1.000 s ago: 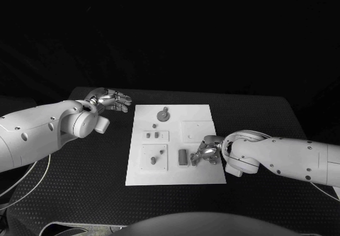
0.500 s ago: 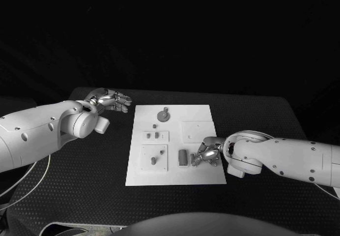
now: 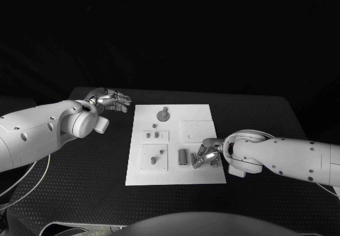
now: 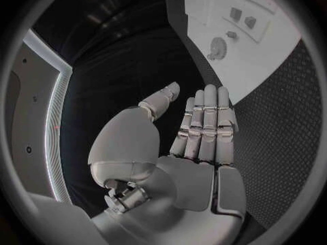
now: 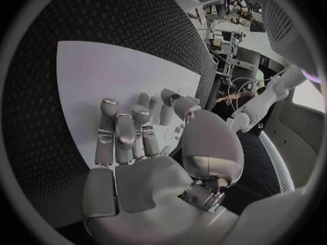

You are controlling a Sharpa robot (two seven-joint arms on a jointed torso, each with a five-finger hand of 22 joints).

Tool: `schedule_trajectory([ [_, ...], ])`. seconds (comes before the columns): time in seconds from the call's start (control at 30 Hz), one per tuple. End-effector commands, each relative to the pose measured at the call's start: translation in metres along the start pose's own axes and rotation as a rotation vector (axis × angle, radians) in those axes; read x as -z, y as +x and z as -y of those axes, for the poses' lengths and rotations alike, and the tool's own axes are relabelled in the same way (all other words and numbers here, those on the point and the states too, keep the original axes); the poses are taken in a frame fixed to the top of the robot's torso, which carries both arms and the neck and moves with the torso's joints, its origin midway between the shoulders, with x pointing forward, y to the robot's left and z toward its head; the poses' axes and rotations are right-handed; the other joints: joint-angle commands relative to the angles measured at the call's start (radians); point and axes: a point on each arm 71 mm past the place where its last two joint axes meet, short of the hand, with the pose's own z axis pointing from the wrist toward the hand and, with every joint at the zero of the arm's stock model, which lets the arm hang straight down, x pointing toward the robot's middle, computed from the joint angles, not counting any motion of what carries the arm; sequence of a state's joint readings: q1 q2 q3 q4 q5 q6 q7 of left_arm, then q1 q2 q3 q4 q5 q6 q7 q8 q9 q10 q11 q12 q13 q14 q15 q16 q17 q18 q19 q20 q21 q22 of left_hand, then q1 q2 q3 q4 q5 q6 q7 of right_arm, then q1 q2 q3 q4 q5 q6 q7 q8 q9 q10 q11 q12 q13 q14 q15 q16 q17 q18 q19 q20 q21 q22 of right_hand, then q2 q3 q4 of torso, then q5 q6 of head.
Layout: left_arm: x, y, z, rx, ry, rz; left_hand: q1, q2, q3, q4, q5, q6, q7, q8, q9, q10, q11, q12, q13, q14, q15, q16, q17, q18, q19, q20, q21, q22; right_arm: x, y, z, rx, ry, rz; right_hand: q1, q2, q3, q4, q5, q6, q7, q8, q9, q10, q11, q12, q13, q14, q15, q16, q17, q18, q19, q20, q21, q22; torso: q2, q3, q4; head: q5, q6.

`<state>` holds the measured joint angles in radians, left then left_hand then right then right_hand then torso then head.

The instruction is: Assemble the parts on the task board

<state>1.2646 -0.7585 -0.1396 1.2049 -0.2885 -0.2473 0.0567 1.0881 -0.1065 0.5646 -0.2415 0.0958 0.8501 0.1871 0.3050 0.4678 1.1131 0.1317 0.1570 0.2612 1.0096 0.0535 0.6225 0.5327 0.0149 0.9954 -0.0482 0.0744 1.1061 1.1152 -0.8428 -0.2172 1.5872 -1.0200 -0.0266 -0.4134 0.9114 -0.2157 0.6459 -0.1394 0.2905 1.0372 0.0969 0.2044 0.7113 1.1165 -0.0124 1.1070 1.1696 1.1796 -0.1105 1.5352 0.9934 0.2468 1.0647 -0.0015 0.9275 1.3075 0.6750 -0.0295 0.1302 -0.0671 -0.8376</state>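
Observation:
The white task board (image 3: pixel 200 114) lies in the middle of the table. On it are a round grey toothed part (image 3: pixel 163 115), small parts (image 3: pixel 147 134) in a middle panel, two more (image 3: pixel 152 160) in a near left panel, and an oblong grey part (image 3: pixel 183 157). My right hand (image 3: pixel 205 155) is low over the board's near right area, its fingertips down beside the oblong part; nothing shows in its grasp. In the right wrist view its fingers (image 5: pixel 126 133) lie apart above the board (image 5: pixel 116 71). My left hand (image 3: pixel 112 100) hovers open off the board's far left corner, fingers (image 4: pixel 204 120) straight.
The black table (image 3: pixel 255 113) reaches past the board on every side. The left wrist view shows the board (image 4: pixel 272 54) with the toothed part (image 4: pixel 217 48) ahead of the fingers. A square recess (image 3: pixel 195 130) lies on the board's right half.
My right hand has shifted a little toward the board's near edge, staying beside the oblong part. The left hand has not moved.

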Motion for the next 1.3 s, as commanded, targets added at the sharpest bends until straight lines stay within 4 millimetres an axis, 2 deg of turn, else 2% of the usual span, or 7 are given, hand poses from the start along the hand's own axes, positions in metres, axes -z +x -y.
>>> schedule_trajectory([
  [0.03, -0.0002, 0.0020, 0.0016, 0.005, 0.007, -0.016, -0.008, 0.001, 0.000, 0.004, -0.001, -0.005, -0.002, 0.005, -0.001, -0.007, -0.003, 0.007, -0.001, 0.005, 0.000, -0.005, 0.001, -0.003, -0.006, 0.003, -0.005, -0.001, -0.0008, -0.0005, 0.0000, 0.018, 0.004, 0.008, -0.001, 0.024, -0.009, 0.000, -0.006, 0.013, -0.002, 0.008, 0.003, 0.000, -0.003, 0.007, 0.000, 0.010, -0.001, 0.002, 0.006, 0.015, 0.002, 0.002, 0.001, 0.018, 0.000, -0.0004, 0.0001, 0.000, 0.000],
  [0.17, -0.0002, 0.0018, 0.0015, 0.005, 0.006, -0.016, -0.008, 0.002, 0.000, 0.004, -0.001, -0.005, -0.002, 0.005, -0.001, -0.007, -0.003, 0.007, -0.001, 0.005, 0.001, -0.005, 0.001, -0.003, -0.006, 0.003, -0.005, -0.001, -0.0027, -0.0008, -0.0017, 0.017, 0.004, 0.012, -0.009, 0.062, -0.020, -0.002, -0.005, 0.020, -0.006, 0.014, 0.004, 0.004, -0.006, 0.008, -0.002, 0.018, -0.003, 0.004, 0.014, 0.015, 0.004, 0.002, 0.003, 0.018, 0.000, -0.0008, 0.0002, -0.001, -0.001],
  [0.5, 0.0000, 0.0016, 0.0013, 0.005, 0.006, -0.016, -0.008, 0.002, 0.000, 0.005, -0.001, -0.005, -0.002, 0.005, -0.001, -0.007, -0.003, 0.007, -0.001, 0.005, 0.001, -0.005, 0.002, -0.003, -0.006, 0.003, -0.005, -0.001, -0.0053, -0.0050, 0.0015, 0.020, 0.043, 0.050, -0.018, 0.115, -0.028, -0.020, -0.004, 0.036, -0.014, 0.025, 0.006, 0.016, -0.014, 0.012, -0.003, 0.036, -0.009, 0.007, 0.030, 0.015, 0.009, -0.002, 0.006, 0.018, 0.000, -0.0013, 0.0003, 0.001, -0.003],
  [0.87, 0.0001, 0.0014, 0.0012, 0.005, 0.006, -0.015, -0.008, 0.002, 0.000, 0.005, -0.001, -0.005, -0.002, 0.005, -0.001, -0.007, -0.003, 0.007, -0.001, 0.005, 0.000, -0.006, 0.003, -0.003, -0.006, 0.003, -0.005, -0.001, -0.0057, -0.0058, 0.0028, 0.051, 0.061, 0.056, -0.011, 0.136, -0.027, -0.059, -0.003, 0.043, -0.017, 0.029, 0.007, 0.022, -0.017, 0.012, -0.004, 0.043, -0.013, 0.007, 0.035, 0.015, 0.011, -0.005, 0.008, 0.018, 0.000, -0.0008, 0.0002, 0.001, -0.004],
  [1.1, 0.0000, 0.0018, 0.0013, 0.004, 0.005, -0.017, -0.008, 0.002, 0.000, 0.005, -0.001, -0.005, -0.002, 0.005, -0.001, -0.007, -0.003, 0.007, -0.001, 0.005, 0.000, -0.006, 0.003, -0.003, -0.006, 0.003, -0.005, -0.001, -0.0066, -0.0051, 0.0016, 0.063, 0.063, 0.050, 0.013, 0.171, -0.015, -0.116, -0.003, 0.048, -0.020, 0.034, 0.009, 0.028, -0.020, 0.012, -0.006, 0.047, -0.015, 0.007, 0.037, 0.015, 0.013, -0.005, 0.009, 0.018, 0.000, -0.0005, 0.0001, 0.001, -0.005],
  [1.3, -0.0001, 0.0019, 0.0013, 0.004, 0.005, -0.017, -0.008, 0.002, 0.000, 0.005, -0.001, -0.005, -0.002, 0.006, -0.001, -0.007, -0.003, 0.007, -0.001, 0.005, 0.000, -0.006, 0.004, -0.003, -0.006, 0.003, -0.005, -0.001, -0.0074, -0.0050, 0.0012, 0.063, 0.062, 0.050, 0.002, 0.164, -0.021, -0.116, -0.004, 0.049, -0.020, 0.035, 0.009, 0.029, -0.020, 0.011, -0.006, 0.048, -0.014, 0.006, 0.036, 0.015, 0.014, -0.003, 0.009, 0.017, 0.000, -0.0006, 0.0003, 0.001, -0.005],
])
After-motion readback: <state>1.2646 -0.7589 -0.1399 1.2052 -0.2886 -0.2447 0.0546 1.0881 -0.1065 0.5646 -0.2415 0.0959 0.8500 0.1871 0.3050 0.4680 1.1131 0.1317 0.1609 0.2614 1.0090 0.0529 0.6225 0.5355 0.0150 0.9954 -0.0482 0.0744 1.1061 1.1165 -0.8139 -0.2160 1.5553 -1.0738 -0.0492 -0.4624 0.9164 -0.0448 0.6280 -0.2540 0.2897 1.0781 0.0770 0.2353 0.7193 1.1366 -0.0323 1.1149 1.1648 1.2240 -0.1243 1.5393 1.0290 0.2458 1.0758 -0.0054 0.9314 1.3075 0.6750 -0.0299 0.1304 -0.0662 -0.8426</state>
